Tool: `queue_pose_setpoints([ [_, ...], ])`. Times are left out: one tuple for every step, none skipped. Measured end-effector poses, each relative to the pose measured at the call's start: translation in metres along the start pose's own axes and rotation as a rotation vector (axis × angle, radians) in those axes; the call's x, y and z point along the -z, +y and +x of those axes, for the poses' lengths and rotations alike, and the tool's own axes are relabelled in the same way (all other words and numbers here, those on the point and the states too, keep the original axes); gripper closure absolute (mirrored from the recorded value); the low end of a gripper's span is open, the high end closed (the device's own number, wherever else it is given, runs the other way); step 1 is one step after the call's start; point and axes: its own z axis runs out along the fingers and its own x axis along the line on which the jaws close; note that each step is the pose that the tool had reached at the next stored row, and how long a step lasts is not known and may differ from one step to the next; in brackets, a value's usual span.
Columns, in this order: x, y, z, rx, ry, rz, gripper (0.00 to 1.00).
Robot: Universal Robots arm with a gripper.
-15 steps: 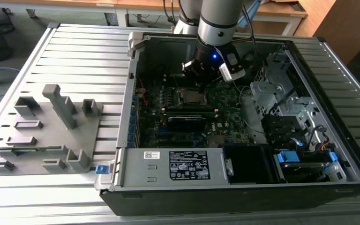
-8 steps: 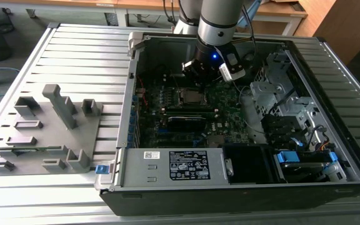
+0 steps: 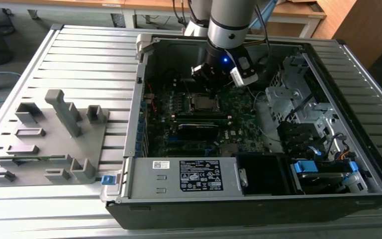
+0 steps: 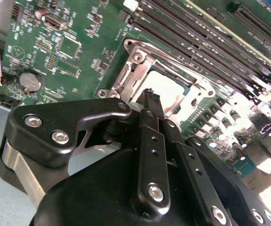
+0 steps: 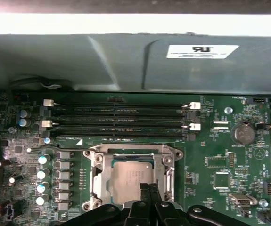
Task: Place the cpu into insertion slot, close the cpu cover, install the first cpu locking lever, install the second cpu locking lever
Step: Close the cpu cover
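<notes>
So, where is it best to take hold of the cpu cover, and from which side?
Probably by its two outer edges, from straight above: the cpu cover lies flat and the cpu fills its window, so no inner edge is free.

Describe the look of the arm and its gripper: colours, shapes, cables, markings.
The arm is a silver-grey cylinder with black joint bands, a small blue light near the wrist and a white boxy unit clipped beside it. Dark cables run along it. The gripper is matte black, with flat linked fingers dotted with small holes and silver screw heads.
</notes>
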Motion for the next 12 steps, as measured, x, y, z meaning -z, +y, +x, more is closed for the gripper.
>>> queue_pose_setpoints([
  [-0.0003, 0.0, 0.0016, -0.001, -0.0001, 0.0, 0.9],
  [-0.0007, 0.0001, 0.0034, -0.002, -0.0002, -0.0001, 0.9],
  [-0.0011, 0.0002, 0.0049, -0.004, -0.0003, -0.0001, 0.9],
  [-0.0015, 0.0003, 0.0066, -0.005, -0.0003, 0.0, 0.9],
  [-0.0019, 0.0004, 0.0085, -0.007, -0.0004, 0.0, 0.9],
  [-0.0024, 0.0005, 0.0104, -0.008, -0.0005, 0.0, 0.9],
  [-0.0028, 0.0007, 0.0125, -0.009, -0.0005, 0.0001, 0.9],
  [-0.0032, 0.001, 0.0147, -0.01, -0.0005, 0.0001, 0.9],
  [-0.0037, 0.0013, 0.0172, -0.011, -0.0006, 0.0001, 0.9],
  [-0.0043, 0.0015, 0.0196, -0.012, -0.0007, 0.0001, 0.9],
  [-0.0048, 0.0017, 0.0218, -0.013, -0.0007, 0.0004, 0.9],
  [-0.0055, 0.0019, 0.0239, -0.014, -0.0008, 0.0005, 0.9],
])
